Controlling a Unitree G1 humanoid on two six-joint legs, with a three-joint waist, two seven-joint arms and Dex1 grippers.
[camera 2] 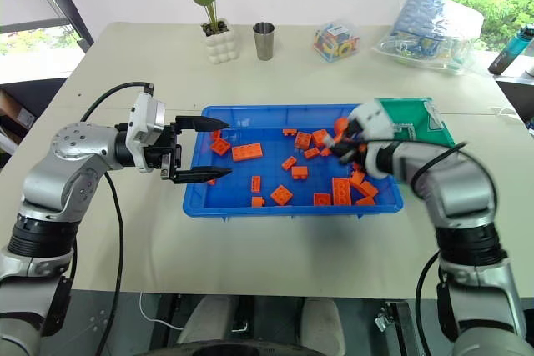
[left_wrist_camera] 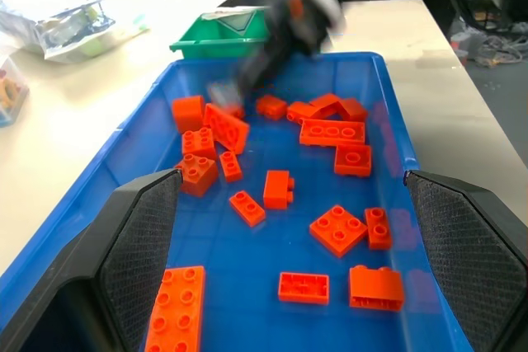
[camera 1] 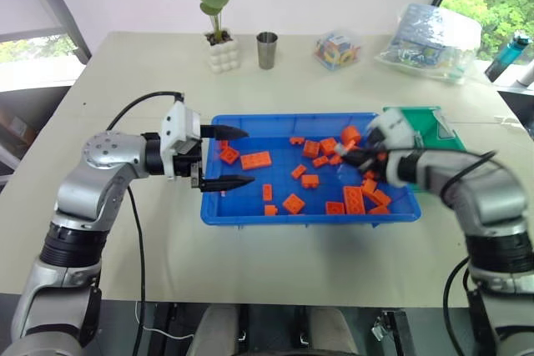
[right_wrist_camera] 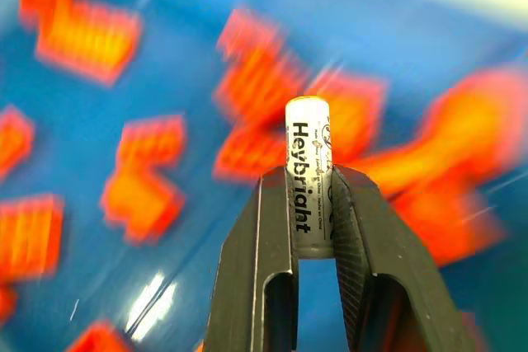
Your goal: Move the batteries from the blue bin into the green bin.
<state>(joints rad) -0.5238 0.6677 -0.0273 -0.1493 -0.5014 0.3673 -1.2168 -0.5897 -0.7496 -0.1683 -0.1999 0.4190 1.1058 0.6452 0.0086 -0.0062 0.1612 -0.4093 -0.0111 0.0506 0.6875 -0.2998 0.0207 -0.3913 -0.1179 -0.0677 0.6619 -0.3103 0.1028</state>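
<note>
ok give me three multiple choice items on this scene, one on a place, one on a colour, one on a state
1. Where does the green bin stand?
A. beside the blue bin's right end
B. inside the blue bin
C. next to the plant

2. What colour are the toy bricks in the blue bin?
A. yellow
B. orange
C. white

3. What is the right claw doing?
A. standing open
B. shut on a brick
C. shut on a battery

Answers:
1. A, the head views show it just past the blue bin's right end.
2. B, every brick in the bin is orange.
3. C, the right wrist view shows the pale cylinder pinched upright between the fingers. The left claw stands open over the bin's left end.
</note>
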